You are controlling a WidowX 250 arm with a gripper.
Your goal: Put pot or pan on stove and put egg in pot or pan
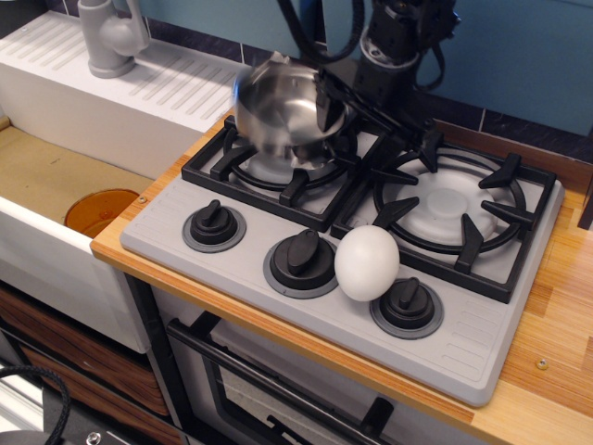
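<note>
Sink basin (pixel 56 176) and pale draining board (pixel 139 83) fill the left of the frame, a grey faucet (pixel 109 35) standing at the back. Moving right, the steel pot (pixel 283 116) appears blurred and tipped toward the camera over the left burner of the stove (pixel 306 222), seemingly lifted partly off the black grate. Against its right rim is the gripper (pixel 326 104), one dark finger reaching down at the pot's edge; blur makes it uncertain whether the jaws are pinching the rim. Nearer the front, the white egg (pixel 367 263) rests on the grey control panel between the middle knob (pixel 301 255) and the right knob (pixel 406 301), touching or nearly touching both. Smooth, round and likely to roll, the egg would best be taken across its widest middle with gentle pressure; the pot, stiff, light and slick, is better gripped by rim or wire handle. Wooden table (pixel 556 352) edges the right.
</note>
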